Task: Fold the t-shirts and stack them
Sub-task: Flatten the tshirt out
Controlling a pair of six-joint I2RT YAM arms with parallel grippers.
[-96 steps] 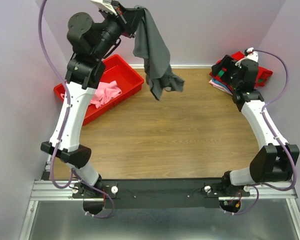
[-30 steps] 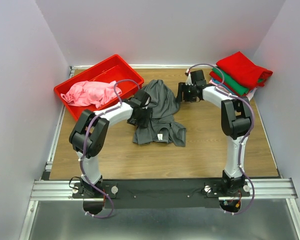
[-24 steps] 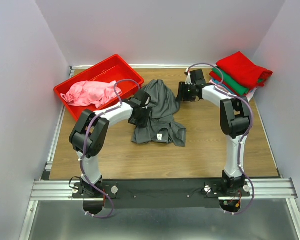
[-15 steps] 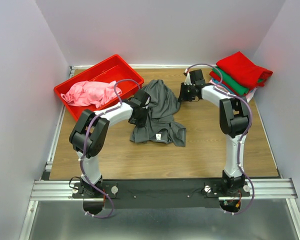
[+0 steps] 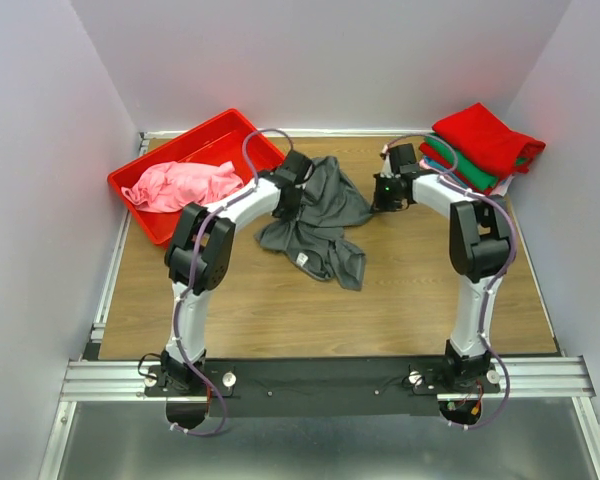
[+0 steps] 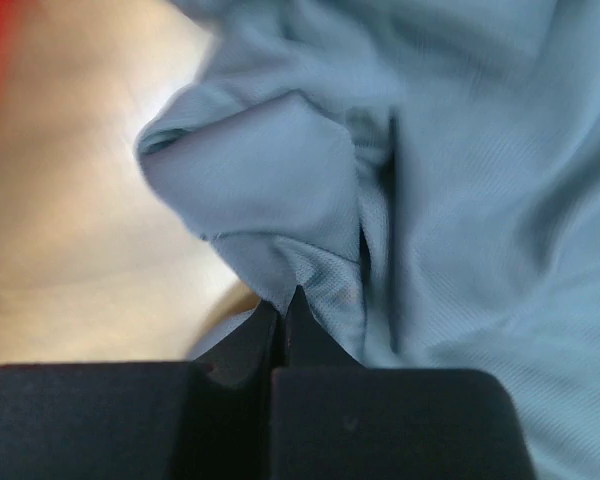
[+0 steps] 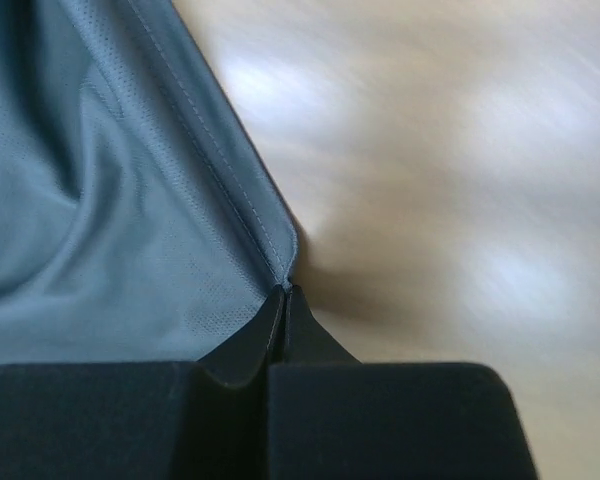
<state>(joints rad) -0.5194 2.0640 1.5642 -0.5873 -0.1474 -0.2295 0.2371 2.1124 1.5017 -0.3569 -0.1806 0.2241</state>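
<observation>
A dark grey t-shirt (image 5: 325, 215) lies crumpled on the wooden table between my two arms. My left gripper (image 5: 286, 205) is shut on a bunched fold at the shirt's left edge; the left wrist view shows the fingertips (image 6: 285, 300) pinching grey cloth (image 6: 450, 200). My right gripper (image 5: 378, 200) is shut on the shirt's right side, and its tips (image 7: 285, 292) clamp a stitched hem corner of the cloth (image 7: 110, 200). A pink t-shirt (image 5: 180, 185) lies in a heap at the back left. Folded red (image 5: 485, 140) and green (image 5: 468, 170) t-shirts are stacked at the back right.
A red plastic bin (image 5: 195, 130) at the back left holds the pink shirt. White walls enclose the table on three sides. Bare wood (image 5: 310, 310) stretches from the grey shirt to the arm bases on the black rail (image 5: 320, 380).
Both grippers have closed on the grey shirt. The left gripper has moved toward the back and the right one slightly rightward, drawing the shirt's upper part wider between them.
</observation>
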